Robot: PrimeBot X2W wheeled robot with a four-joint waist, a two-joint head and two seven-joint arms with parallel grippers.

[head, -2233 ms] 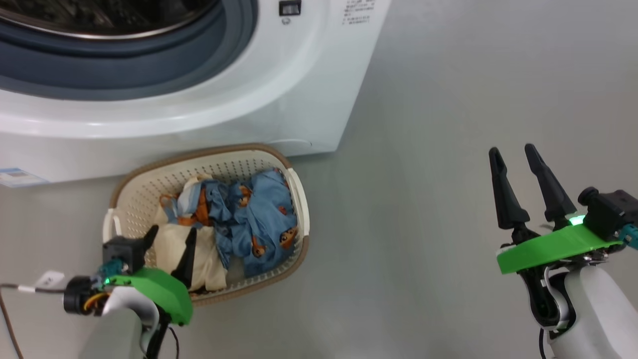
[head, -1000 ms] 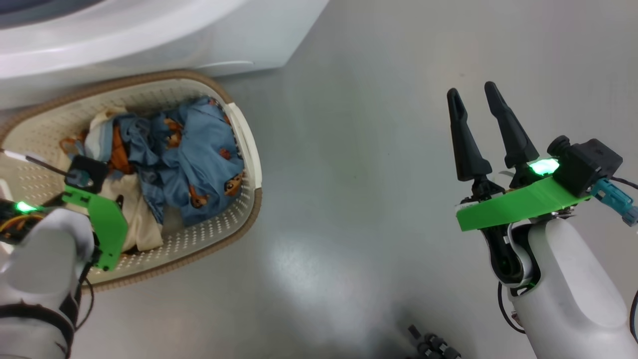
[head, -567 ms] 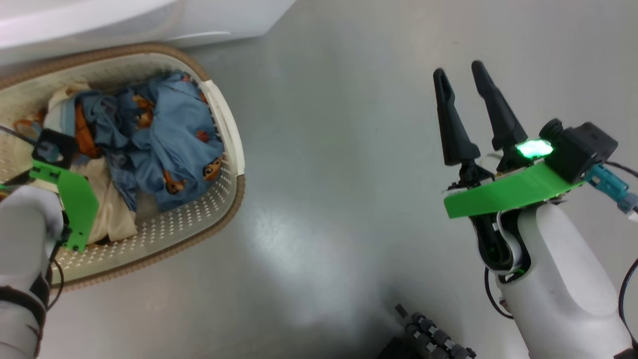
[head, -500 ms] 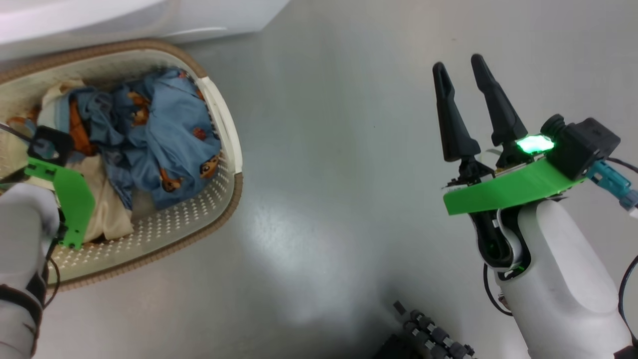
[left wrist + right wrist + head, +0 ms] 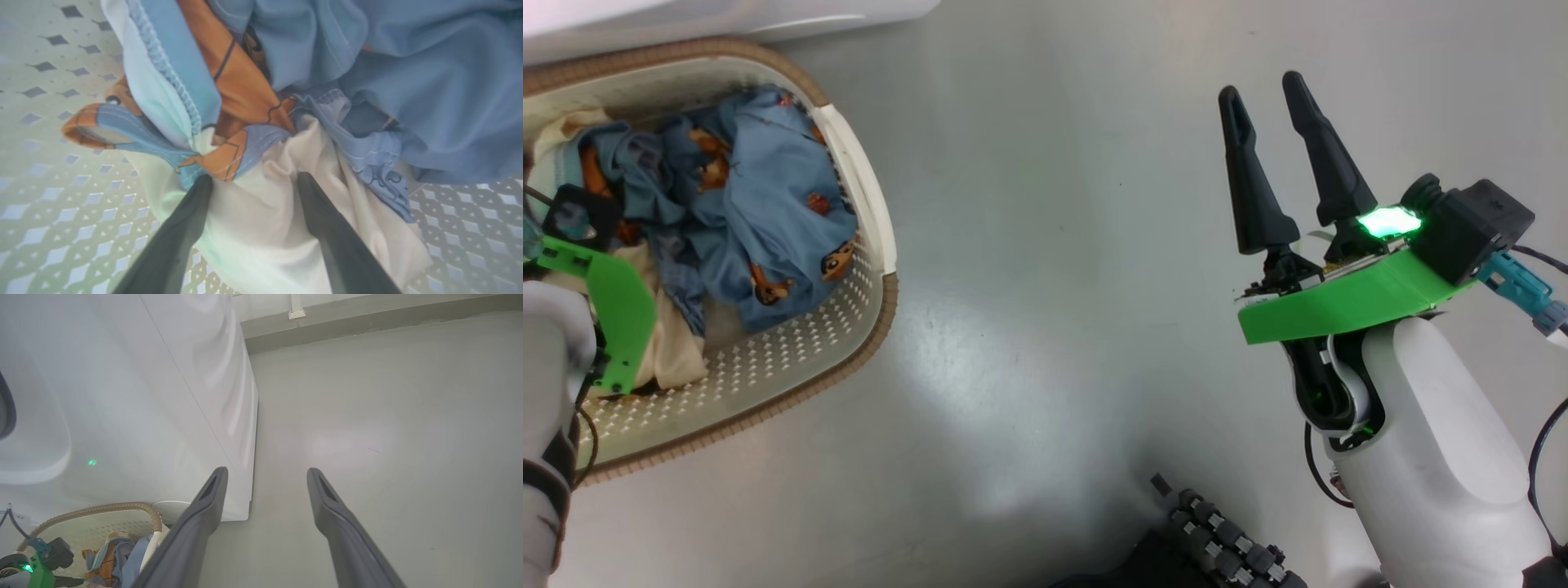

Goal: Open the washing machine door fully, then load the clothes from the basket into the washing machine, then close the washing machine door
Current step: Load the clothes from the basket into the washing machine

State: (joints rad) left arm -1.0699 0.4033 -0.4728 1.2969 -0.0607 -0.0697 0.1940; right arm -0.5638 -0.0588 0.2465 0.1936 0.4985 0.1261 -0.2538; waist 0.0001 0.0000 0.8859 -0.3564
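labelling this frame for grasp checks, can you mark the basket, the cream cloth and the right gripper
the basket (image 5: 768, 363), head view, perforated white inner wall
the cream cloth (image 5: 257, 216), left wrist view, its smooth middle
the right gripper (image 5: 1260, 86), head view, midway between its fingertips

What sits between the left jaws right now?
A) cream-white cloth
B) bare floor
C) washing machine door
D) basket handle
A: the left wrist view shows the left gripper, jaws open, either side of a fold of the cream-white cloth in the basket.

Crumpled blue clothes (image 5: 768, 204) and cream cloth (image 5: 674, 359) in perforated basket (image 5: 784, 359) beside white washing machine (image 5: 122, 375)
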